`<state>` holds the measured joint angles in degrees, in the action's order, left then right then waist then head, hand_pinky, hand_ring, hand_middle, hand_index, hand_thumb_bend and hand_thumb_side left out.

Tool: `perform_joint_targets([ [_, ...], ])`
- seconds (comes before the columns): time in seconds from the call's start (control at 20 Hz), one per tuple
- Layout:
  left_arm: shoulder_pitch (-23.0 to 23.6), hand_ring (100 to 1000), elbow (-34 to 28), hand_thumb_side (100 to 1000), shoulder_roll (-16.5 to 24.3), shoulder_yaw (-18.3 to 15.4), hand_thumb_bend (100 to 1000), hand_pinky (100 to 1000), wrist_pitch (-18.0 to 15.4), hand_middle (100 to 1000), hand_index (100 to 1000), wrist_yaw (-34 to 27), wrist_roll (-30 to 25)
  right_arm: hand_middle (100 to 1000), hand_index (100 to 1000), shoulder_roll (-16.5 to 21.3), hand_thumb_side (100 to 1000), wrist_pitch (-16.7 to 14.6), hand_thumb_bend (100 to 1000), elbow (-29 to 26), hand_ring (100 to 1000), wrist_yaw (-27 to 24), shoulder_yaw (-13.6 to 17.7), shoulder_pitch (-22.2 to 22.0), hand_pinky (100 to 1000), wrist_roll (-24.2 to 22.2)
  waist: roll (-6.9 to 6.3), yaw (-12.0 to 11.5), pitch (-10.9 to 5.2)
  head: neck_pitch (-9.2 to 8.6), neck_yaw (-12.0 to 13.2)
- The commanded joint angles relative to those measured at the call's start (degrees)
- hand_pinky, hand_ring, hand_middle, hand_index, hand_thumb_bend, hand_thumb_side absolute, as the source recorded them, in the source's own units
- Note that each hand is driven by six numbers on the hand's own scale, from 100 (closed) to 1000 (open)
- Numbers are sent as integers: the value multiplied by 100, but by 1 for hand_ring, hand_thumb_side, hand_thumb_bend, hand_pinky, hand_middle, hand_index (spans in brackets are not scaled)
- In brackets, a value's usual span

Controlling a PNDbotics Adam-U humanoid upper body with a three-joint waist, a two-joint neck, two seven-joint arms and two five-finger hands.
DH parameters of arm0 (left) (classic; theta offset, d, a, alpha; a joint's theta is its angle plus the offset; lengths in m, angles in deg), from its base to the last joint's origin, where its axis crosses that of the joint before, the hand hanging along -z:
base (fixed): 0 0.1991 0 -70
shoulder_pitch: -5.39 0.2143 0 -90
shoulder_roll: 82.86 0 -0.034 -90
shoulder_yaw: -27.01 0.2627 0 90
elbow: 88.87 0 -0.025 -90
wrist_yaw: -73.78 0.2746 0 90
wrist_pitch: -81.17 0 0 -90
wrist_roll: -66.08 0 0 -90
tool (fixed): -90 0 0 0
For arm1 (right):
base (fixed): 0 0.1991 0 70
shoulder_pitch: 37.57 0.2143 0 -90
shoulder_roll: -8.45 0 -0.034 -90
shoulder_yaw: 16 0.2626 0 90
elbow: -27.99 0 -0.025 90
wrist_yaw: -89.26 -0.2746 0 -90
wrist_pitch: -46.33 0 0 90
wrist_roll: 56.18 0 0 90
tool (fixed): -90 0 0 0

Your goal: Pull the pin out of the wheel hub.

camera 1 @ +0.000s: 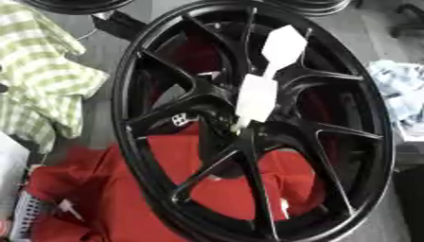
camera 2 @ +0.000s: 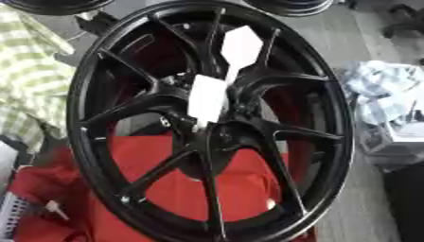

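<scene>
A large black spoked wheel (camera 1: 248,123) stands tilted and fills most of both views. At its hub (camera 1: 228,124) a thin pale pin (camera 1: 241,125) sticks out towards me. Two flat white tags are on it, one close to the hub (camera 1: 257,97) and one farther up (camera 1: 284,45), joined by a narrow stem. The pin's tip sits in the hub centre, where the spokes meet. Neither of my hands shows in either view.
Red cloth (camera 1: 124,189) lies under and behind the wheel. A green-and-white checked cloth (camera 1: 37,75) is at the left, a crumpled pale cloth (camera 2: 381,90) at the right. Parts of other black wheels (camera 1: 75,4) show at the top edge. A white basket (camera 1: 21,217) sits at the lower left.
</scene>
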<state>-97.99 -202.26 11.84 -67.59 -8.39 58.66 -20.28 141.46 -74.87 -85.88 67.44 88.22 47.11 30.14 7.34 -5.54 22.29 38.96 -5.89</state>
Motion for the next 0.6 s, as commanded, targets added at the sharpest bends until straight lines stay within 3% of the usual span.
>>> perform_joint_targets([
  [0.05, -105, 672, -120, 718, 159, 23, 100, 575, -15, 593, 743, -11, -49, 834, 813, 270, 398, -35, 100, -72, 863, 85, -69, 151, 948, -132, -5, -43, -68, -98, -116],
  [0.6, -230, 671, -120, 722, 130, 54, 100, 576, -6, 588, 744, -45, -105, 856, 824, 229, 290, -197, 100, -72, 882, 927, -521, 440, 949, -242, 111, -384, 19, -248, -424],
])
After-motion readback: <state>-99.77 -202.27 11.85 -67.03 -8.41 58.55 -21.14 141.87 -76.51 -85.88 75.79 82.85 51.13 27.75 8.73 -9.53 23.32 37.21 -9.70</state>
